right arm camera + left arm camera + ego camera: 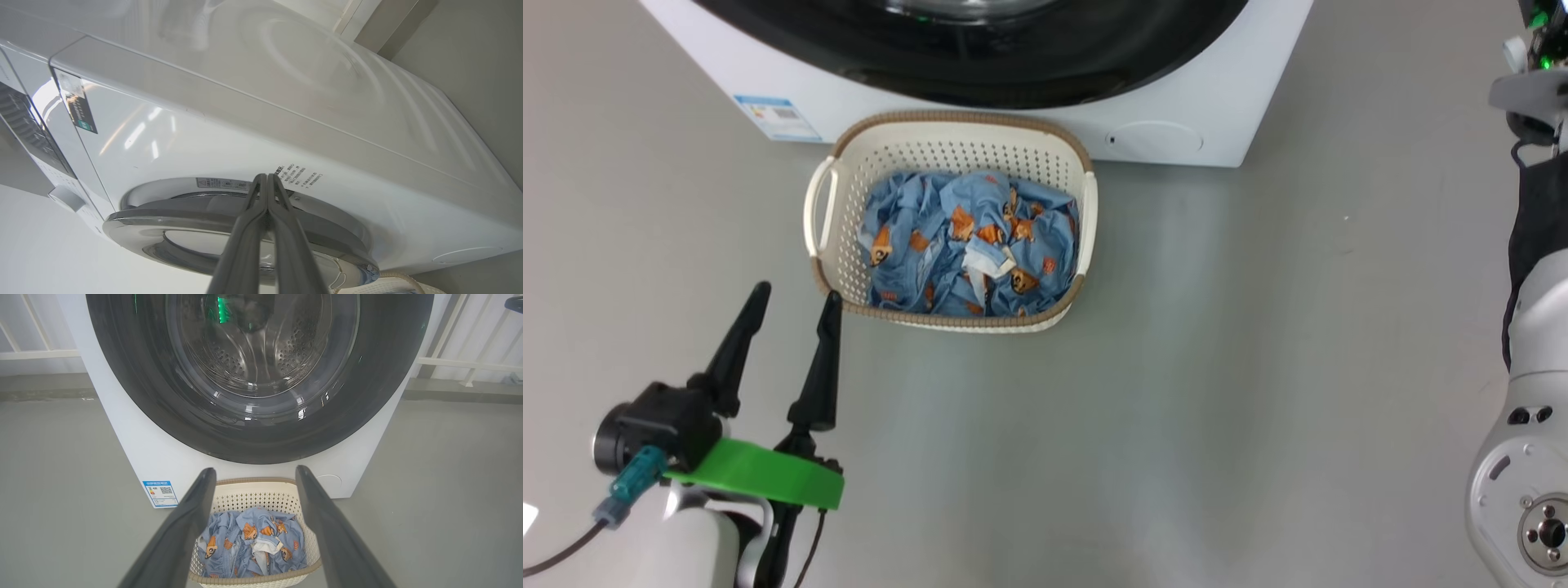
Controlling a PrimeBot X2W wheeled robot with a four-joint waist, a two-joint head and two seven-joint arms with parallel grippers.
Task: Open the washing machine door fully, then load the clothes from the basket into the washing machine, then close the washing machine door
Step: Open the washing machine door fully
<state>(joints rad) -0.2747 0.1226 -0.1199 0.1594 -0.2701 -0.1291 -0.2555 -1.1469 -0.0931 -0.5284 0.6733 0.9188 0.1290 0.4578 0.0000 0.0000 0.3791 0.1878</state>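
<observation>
Standing on the smooth grey floor (1258, 367) just in front of the white boxy front-loading washing machine (1225, 106), the small cream-white perforated plastic basket (947, 151) with a brown woven-look rim sits near the cabinet's base, below the door; contact between the two cannot be confirmed. Light blue fabric clothes (964, 245) printed with orange-brown bears, with a white part near the middle, lie crumpled inside the basket, below its rim. The large round door (143, 396), a glossy black rim around a bulging clear glass window, appears seated against the machine's front, and the steel perforated drum (253, 355) shows through the glass. A small blue label sticker (774, 117) is fixed low on the front panel, at its left in the head view. Left gripper (796, 292): the two long dark fingers are spread apart and hold nothing, poised above the floor just beside the basket's near left corner, pointing toward the machine. Right gripper (265, 177): fingers pressed together along their length, nothing visible between them, tips at the door's edge where it meets the white front; contact there cannot be confirmed.
</observation>
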